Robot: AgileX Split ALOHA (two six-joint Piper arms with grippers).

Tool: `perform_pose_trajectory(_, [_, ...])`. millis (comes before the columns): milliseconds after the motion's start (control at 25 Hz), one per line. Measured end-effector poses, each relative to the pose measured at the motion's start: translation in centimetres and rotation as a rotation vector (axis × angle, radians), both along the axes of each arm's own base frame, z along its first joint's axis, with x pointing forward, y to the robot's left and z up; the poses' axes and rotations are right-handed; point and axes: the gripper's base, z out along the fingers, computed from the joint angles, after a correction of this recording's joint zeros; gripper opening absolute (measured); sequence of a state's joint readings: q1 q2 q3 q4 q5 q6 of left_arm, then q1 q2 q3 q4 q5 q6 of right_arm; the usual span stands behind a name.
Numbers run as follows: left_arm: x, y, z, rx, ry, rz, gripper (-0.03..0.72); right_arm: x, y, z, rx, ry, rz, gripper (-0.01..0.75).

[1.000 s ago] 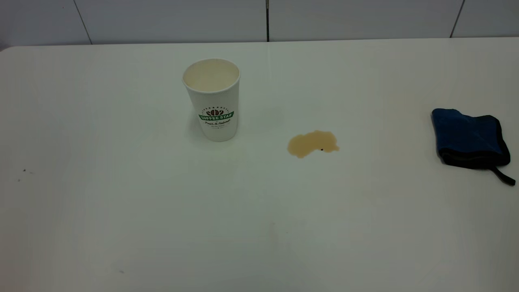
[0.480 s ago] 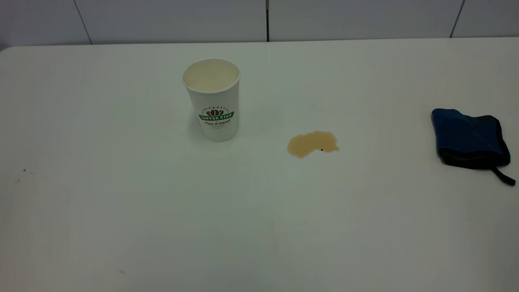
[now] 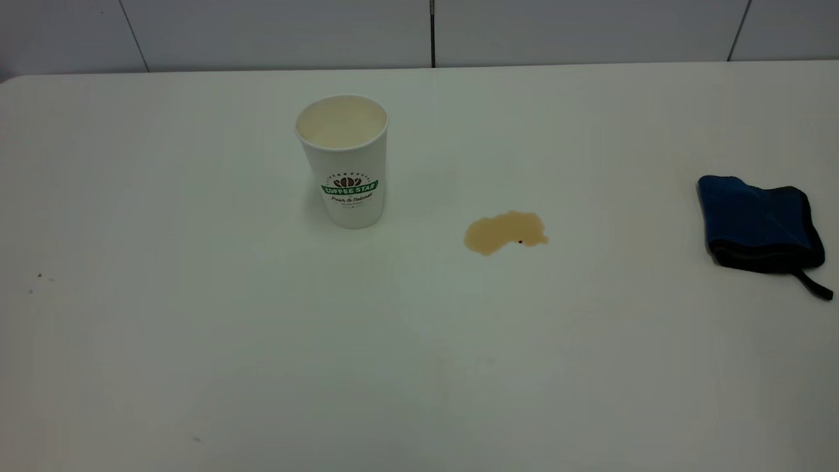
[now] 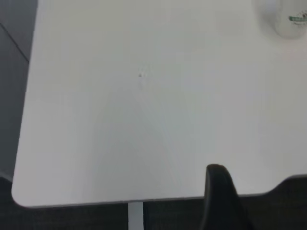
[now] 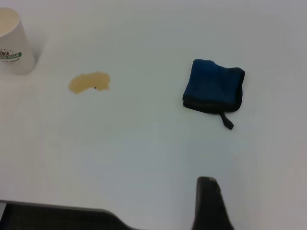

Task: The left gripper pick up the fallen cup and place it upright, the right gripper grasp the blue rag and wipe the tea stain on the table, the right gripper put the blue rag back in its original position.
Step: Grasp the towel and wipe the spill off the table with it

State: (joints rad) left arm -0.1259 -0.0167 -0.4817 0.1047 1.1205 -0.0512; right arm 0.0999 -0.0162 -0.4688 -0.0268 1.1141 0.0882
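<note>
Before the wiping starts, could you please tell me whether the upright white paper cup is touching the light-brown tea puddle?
Apart. The exterior view shows bare white table between the white paper cup and the light-brown tea puddle.

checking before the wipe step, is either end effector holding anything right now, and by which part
Nothing is held. The cup stands upright, the blue rag lies untouched and the tea stain is unwiped; both end effectors are back at the table edge.
</note>
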Motion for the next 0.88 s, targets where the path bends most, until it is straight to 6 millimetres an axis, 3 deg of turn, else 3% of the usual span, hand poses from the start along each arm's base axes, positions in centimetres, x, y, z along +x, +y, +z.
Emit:
perform_pose_trajectory(200, [-0.1,-0.1,0.0,0.0,0.0,0.097,0.458,0.0,0.0,0.0,0.001,0.0,0.001,0.533])
perform_pose_trajectory(480, [-0.1,-0.1,0.0,0.0,0.0,0.103,0.458,0.5,0.3,0.3,0.005,0.022,0.024,0.548])
perform_pose_trajectory(640, [-0.1,-0.1,0.0,0.0,0.0,0.103,0.458,4.0,0.9,1.1,-0.045,0.13,0.093,0.63])
perform_pose_trajectory(760, [-0.1,-0.1,0.0,0.0,0.001,0.103,0.458,8.0,1.6,1.2,-0.074,0.186,0.153,0.658])
perform_pose_trajectory(880, [-0.1,-0.1,0.0,0.0,0.001,0.103,0.458,12.7,2.3,-0.1,-0.087,0.252,0.19,0.658])
